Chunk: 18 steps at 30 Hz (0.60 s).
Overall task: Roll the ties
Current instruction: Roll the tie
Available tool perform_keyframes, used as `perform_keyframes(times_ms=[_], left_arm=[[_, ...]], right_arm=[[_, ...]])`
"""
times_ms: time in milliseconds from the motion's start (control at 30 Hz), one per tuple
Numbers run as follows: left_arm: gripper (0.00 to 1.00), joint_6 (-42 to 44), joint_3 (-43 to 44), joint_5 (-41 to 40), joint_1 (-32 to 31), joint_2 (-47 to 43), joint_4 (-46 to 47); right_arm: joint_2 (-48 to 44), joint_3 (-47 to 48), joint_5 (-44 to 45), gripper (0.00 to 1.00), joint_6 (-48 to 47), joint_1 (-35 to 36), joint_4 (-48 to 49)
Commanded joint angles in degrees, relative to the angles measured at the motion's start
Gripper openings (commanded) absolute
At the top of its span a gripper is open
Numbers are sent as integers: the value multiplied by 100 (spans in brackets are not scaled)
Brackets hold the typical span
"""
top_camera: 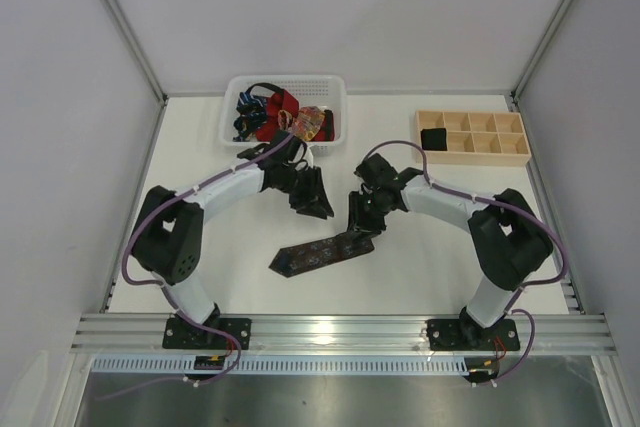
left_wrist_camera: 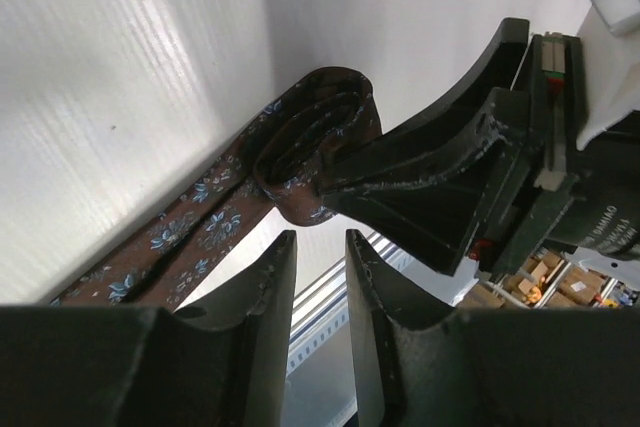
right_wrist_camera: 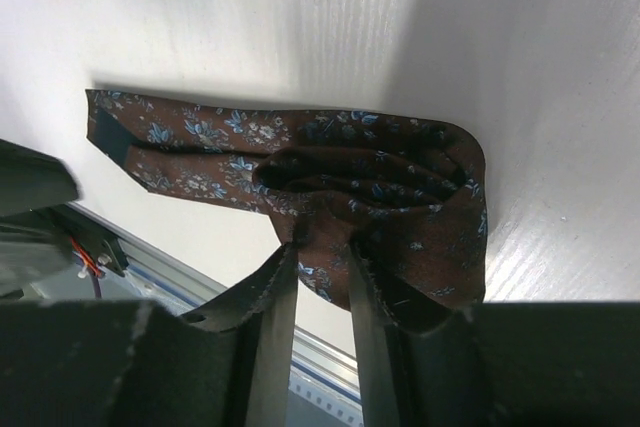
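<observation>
Robot test cell, likely in a lab.
Plain white panels wall a white table (top_camera: pixel 200 162) framed by aluminium rail (top_camera: pixel 340 330); shelving beyond appears blurred.

Both arms showing white link shells between black joint housings; purple cables looping alongside. Left hand (top_camera: pixel 312 197) and right hand (top_camera: pixel 362 219) wearing matte black, ridged fingers (left_wrist_camera: pixel 272 292).

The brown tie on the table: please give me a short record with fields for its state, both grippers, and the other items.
tie: brown floral tie, partly rolled at its right end, the rest flat on the table
right gripper: part open, at the roll
left gripper: open, beside the roll, holding nothing
basket: white, holds more ties
tray: wooden, one dark item inside
</observation>
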Motion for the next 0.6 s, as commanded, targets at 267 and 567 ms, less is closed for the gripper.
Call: perform_keyframes(times_ms=[267, 567], left_arm=[[32, -325, 433, 418, -585, 270, 144], [31, -501, 310, 603, -1042, 595, 417]], right_arm=[[-1188, -26, -158, 67, -589, -819, -348], [-1075, -738, -1968, 80, -1134, -1813, 495]])
